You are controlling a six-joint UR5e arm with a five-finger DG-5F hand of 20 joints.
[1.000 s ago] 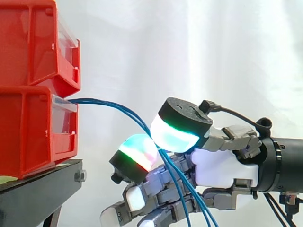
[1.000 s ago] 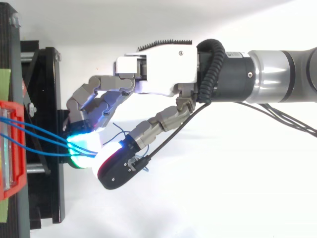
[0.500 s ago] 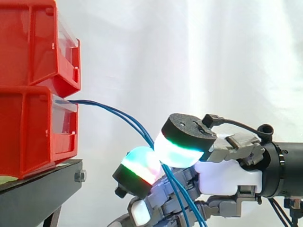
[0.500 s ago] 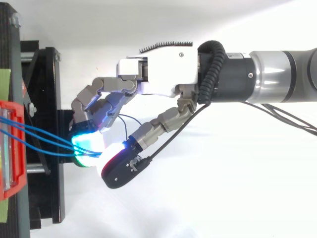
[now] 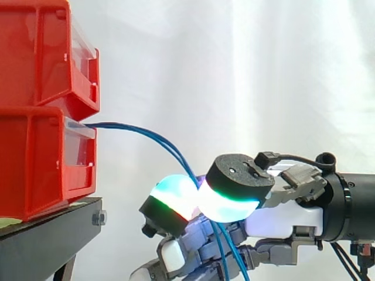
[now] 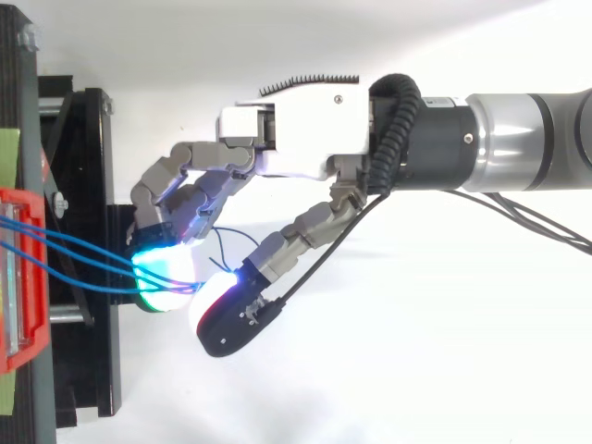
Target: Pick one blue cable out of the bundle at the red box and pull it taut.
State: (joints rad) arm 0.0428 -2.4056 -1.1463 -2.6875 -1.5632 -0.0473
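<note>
Bright, even light washes the white curtain (image 5: 234, 70); the top view greys toward 12 o'clock; pads (image 5: 225, 202) of the hand (image 6: 296, 129) glow cyan.

You have a white curtain (image 5: 246, 70) hanging in soft folds across the whole background of the side view. At the lower left of that frame a black stand (image 5: 47, 237) juts toward the centre, with a silver bolt head (image 5: 98, 218) at its front corner. A pale green patch (image 5: 7, 222) lies on its top at the far left edge. An upper red bin (image 5: 41, 52) occupies the upper left corner, its clear front panel (image 5: 83, 42) facing right. From above, the stand runs down the left side as black bars carrying a silver screw (image 6: 60, 201). A green strip (image 6: 8, 157) lies along the frame edge, and a plain white floor (image 6: 416, 370) lies beneath.
</note>
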